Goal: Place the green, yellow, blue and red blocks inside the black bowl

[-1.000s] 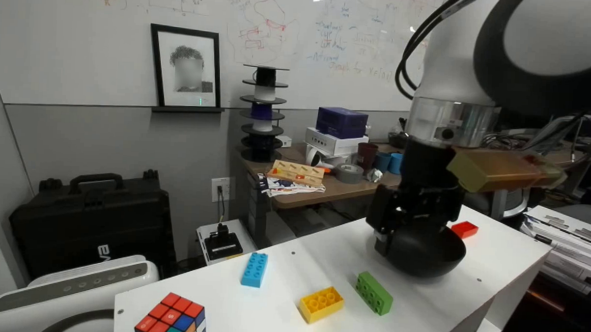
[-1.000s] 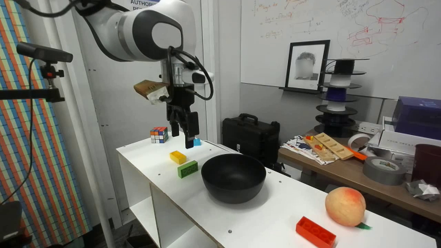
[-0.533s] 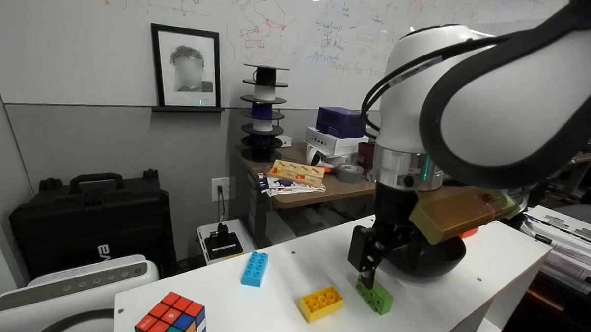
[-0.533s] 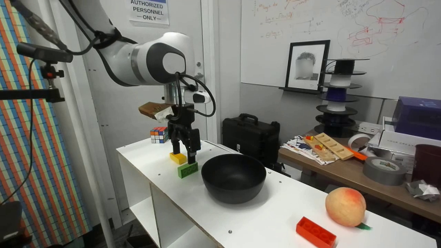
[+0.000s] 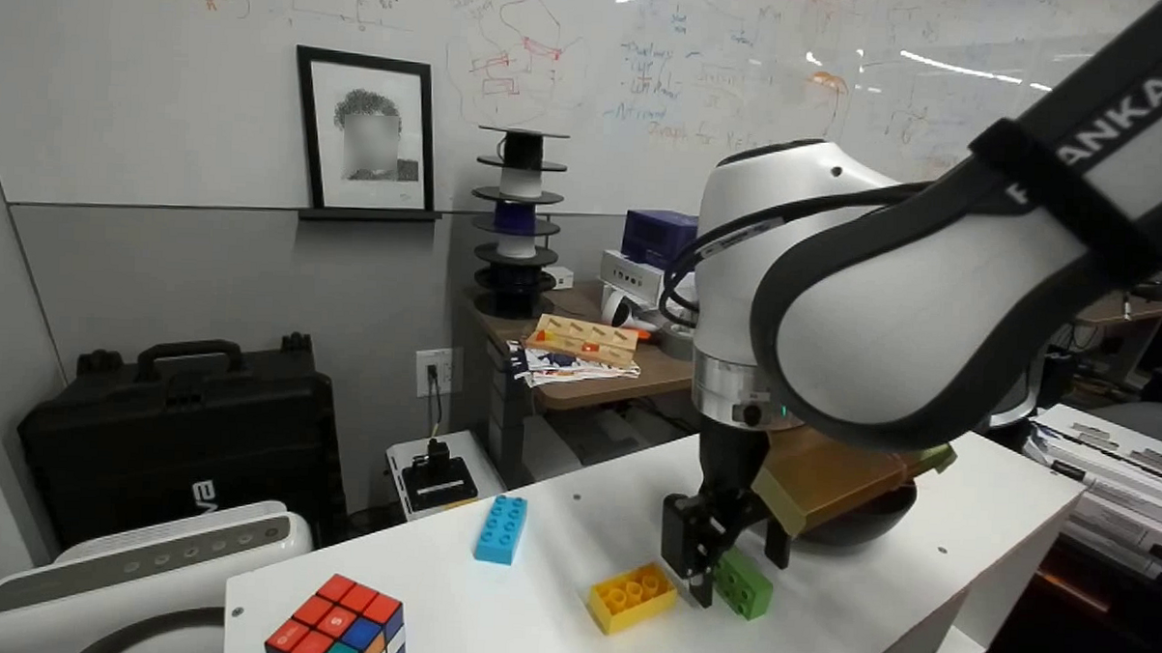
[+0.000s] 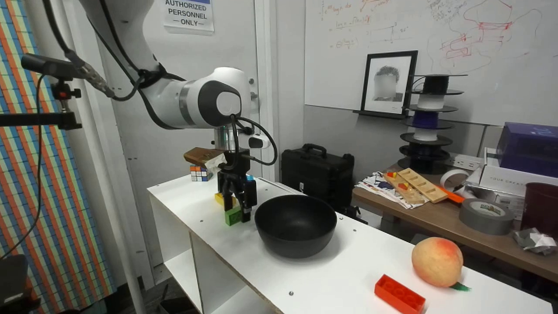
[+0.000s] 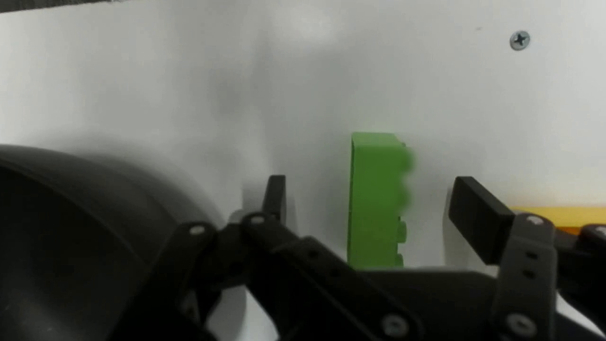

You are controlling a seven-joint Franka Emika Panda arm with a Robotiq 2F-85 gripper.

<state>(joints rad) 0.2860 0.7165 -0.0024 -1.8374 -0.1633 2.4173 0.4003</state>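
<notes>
The green block (image 5: 748, 593) stands on its side on the white surface, also visible in an exterior view (image 6: 233, 216) and the wrist view (image 7: 374, 203). My gripper (image 7: 370, 196) is open and low, one finger on each side of the green block, with gaps on both sides. The black bowl (image 6: 296, 235) is beside it, looks empty, and shows at left in the wrist view (image 7: 71, 246). The yellow block (image 5: 632, 601) lies just outside a finger. The blue block (image 5: 501, 532) is farther off. The red block (image 6: 399, 295) lies beyond the bowl, hidden in an exterior view.
A puzzle cube (image 5: 338, 627) sits near the white shelf's end. A peach (image 6: 437, 261) lies near the red block. The bowl's rim is close to one finger. A cluttered brown desk (image 6: 392, 205) stands behind the white shelf (image 6: 261, 266).
My gripper has come down and across from above the bowl side, first over the green block, now with its open fingers around it. The blocks and bowl have not moved.
</notes>
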